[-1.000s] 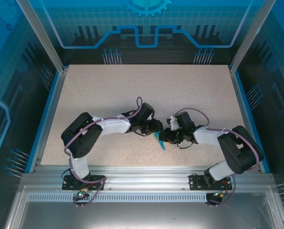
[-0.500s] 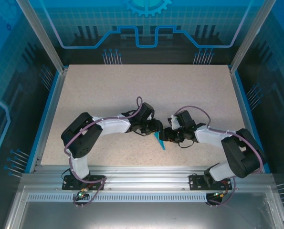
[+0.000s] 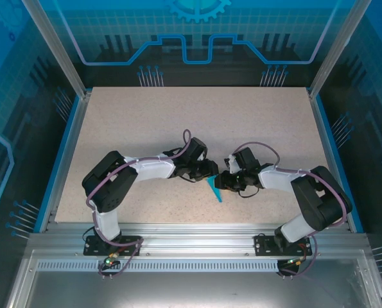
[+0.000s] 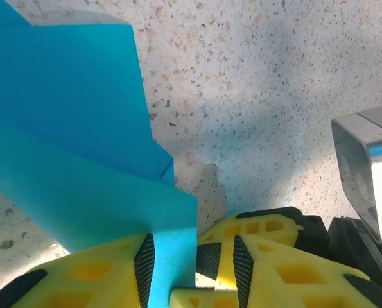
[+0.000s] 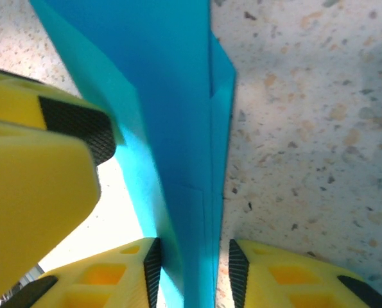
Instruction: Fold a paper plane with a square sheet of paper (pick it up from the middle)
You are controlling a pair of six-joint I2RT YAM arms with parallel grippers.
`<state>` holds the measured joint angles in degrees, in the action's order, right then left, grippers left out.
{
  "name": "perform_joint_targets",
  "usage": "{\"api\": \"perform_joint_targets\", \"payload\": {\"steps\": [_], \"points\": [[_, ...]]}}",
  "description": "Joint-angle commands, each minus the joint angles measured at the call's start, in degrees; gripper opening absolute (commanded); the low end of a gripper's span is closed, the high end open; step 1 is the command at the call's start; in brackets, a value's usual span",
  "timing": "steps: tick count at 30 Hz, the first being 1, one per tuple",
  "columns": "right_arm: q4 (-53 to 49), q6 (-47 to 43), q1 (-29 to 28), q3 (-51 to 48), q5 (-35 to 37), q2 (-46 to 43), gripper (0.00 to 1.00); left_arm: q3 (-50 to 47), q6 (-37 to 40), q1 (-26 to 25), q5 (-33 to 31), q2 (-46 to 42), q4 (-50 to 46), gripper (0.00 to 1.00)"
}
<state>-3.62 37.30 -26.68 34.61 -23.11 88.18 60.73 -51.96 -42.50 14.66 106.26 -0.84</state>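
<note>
The square sheet of paper is teal-blue and folded into a narrow pointed dart on the table, between the two arms. My left gripper comes at it from the left, my right gripper from the right, tips almost touching. In the left wrist view the paper runs under the left finger and ends between the jaws of the left gripper, which stand apart. One right-gripper finger reaches in there. The right gripper straddles the paper's narrow end, with a sliver of table beside its right pad.
The speckled beige tabletop stretches free behind and beside the arms. Blue rails border its left and right sides. An aluminium rail with both arm bases runs along the near edge.
The right arm's wrist and forearm shifted slightly back and left while its gripper stayed at the paper. The left arm and the paper have not moved.
</note>
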Motion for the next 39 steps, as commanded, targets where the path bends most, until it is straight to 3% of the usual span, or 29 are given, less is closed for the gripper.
{"api": "perform_joint_targets", "payload": {"steps": [1, 6, 39], "points": [[3.13, 0.83, -0.20, 0.68, 1.14, 2.04, 0.31, 1.86, 0.89, -0.57, 1.87, 1.06, 0.68, 0.41], [3.02, 0.85, -0.22, 0.20, 1.14, 2.48, 0.26, 1.89, 1.25, -0.64, 1.62, 0.36, 0.25, 0.42], [-3.46, -1.42, -3.60, 1.36, 4.41, 1.69, 0.26, 3.35, 2.39, 2.28, 2.40, 7.36, -2.47, 0.38]]}}
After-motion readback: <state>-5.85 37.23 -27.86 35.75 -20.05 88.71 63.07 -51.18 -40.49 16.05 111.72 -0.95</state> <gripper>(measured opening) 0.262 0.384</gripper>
